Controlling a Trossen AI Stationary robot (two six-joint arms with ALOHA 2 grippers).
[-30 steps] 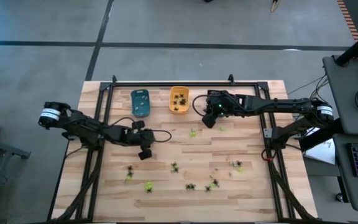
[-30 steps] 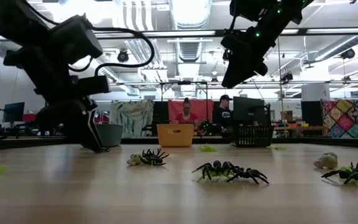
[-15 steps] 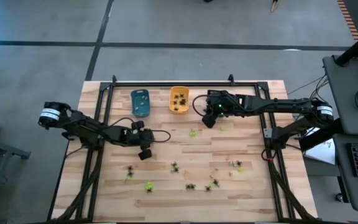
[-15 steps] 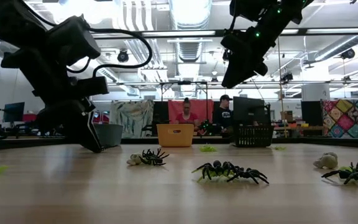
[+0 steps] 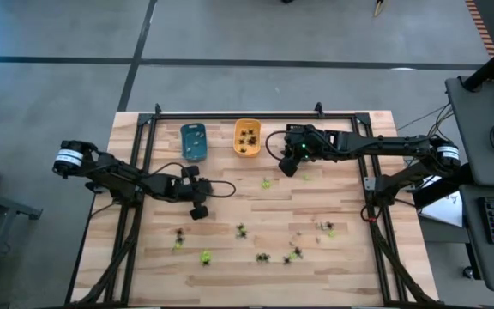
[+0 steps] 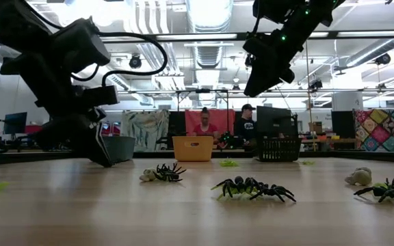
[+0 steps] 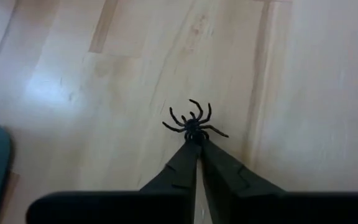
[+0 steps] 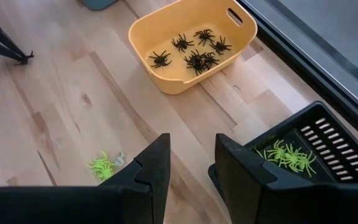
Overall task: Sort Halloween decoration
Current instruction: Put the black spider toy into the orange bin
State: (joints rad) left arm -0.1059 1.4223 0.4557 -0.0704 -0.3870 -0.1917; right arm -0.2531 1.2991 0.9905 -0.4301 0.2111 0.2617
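1. Left wrist view: left claw [image 7: 196,144] is clamped on a black spider [image 7: 193,122] lying on the bench [image 7: 303,93].
2. Right claw [image 8: 190,158], fingers apart and empty, hovers near the orange tray [image 8: 185,70] holding black spiders [image 8: 194,53].
3. A yellow-green spider [image 8: 101,165] lies near that tray.

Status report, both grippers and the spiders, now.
Left gripper shut on black spider on the table. Right gripper open, empty, above the table. Nothing in the way.
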